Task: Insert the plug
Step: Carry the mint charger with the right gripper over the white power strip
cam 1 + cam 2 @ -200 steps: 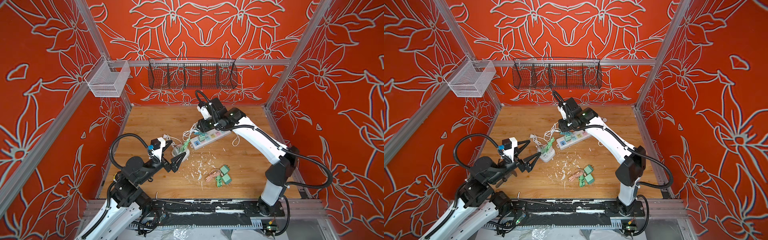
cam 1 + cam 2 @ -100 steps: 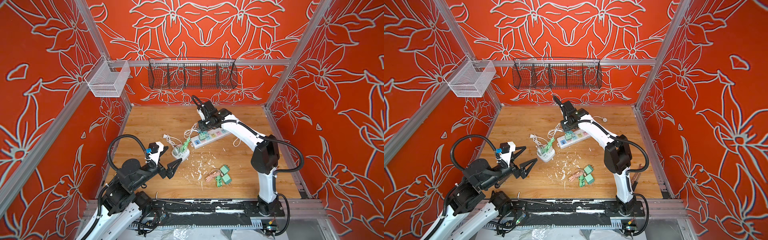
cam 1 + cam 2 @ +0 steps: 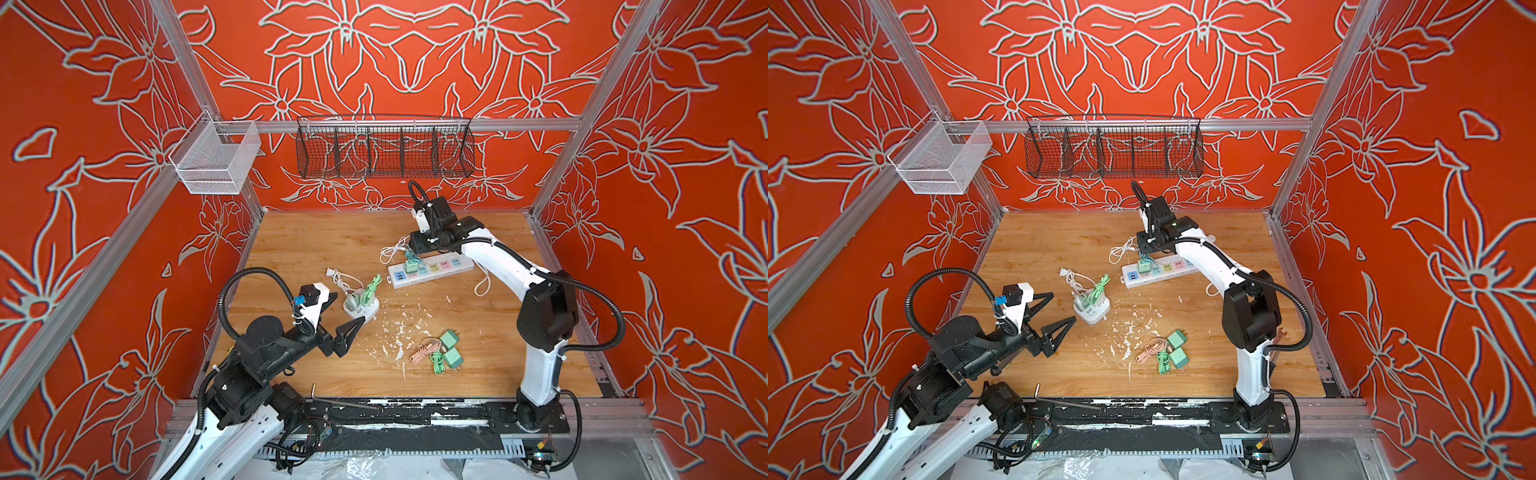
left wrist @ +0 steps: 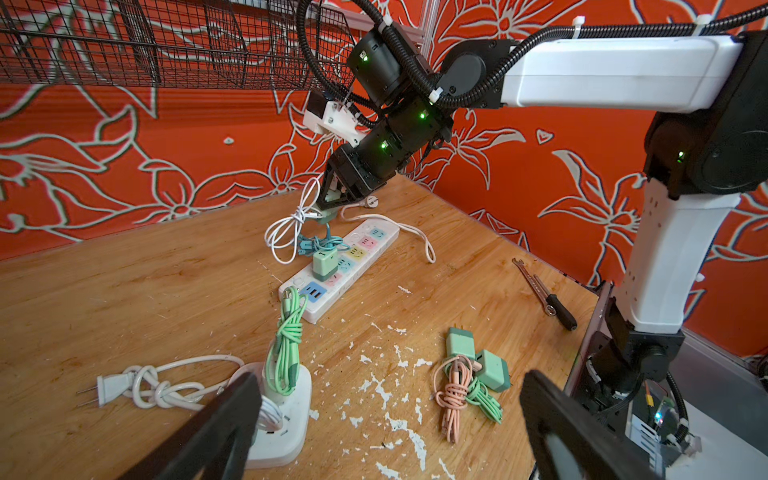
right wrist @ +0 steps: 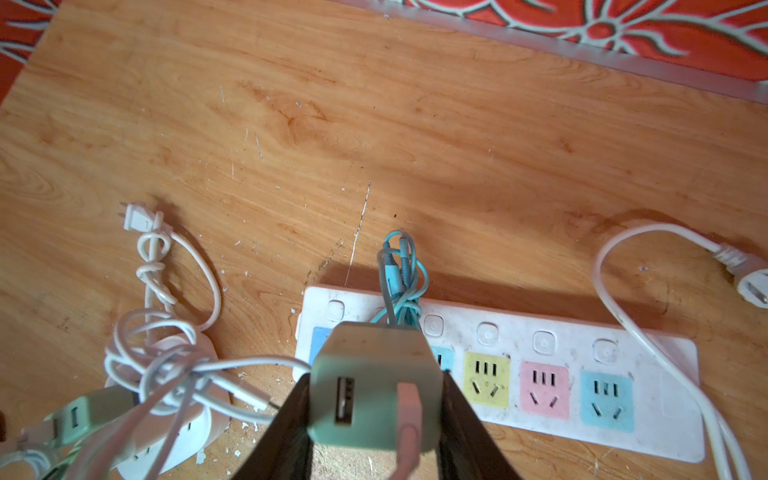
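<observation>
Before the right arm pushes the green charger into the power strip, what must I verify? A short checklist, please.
1. Right pincer shut on green charger: ok.
2. Free sockets on power strip: ok; yellow, pink and blue are bare.
3. Prongs lined up with slots: cannot tell, hidden under the charger.
4. Left pincer open, away from the strip: ok.
5. White cable clear of free sockets: ok, it hangs beside the strip.
</observation>
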You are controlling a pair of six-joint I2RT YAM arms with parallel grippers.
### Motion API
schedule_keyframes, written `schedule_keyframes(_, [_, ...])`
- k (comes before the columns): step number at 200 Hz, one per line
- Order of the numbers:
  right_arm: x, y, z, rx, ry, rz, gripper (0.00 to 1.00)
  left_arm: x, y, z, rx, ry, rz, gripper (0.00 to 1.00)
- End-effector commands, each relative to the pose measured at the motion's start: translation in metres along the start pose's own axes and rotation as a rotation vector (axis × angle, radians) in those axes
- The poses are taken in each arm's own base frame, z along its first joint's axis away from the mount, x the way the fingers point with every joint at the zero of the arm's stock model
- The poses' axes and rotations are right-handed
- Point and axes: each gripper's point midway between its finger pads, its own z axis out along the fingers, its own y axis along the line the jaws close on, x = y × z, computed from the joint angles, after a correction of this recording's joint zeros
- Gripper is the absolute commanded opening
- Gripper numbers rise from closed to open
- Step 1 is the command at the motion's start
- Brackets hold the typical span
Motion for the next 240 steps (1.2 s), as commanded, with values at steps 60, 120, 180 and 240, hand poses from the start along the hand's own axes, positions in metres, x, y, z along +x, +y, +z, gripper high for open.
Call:
schedule_keyframes(60, [-0.03, -0.007, -0.028, -0.108, -0.105, 0.097, 0.17, 0.001, 0.0, 0.003, 0.004, 0.003, 0.011, 0.97])
schedule_keyframes(120, [-0.01, -0.039, -0.02, 0.025, -0.04, 0.124, 0.17, 0.001, -0.001, 0.002, 0.006, 0.001, 0.012, 0.97])
schedule_keyframes(180, [0.026, -0.055, 0.004, 0.091, 0.037, 0.123, 0.17, 0.0, -0.001, 0.002, 0.008, -0.001, 0.012, 0.97])
schedule_keyframes(240, [0.052, -0.067, 0.019, 0.156, 0.087, 0.127, 0.16, 0.001, -0.002, 0.002, 0.014, 0.002, 0.012, 0.97])
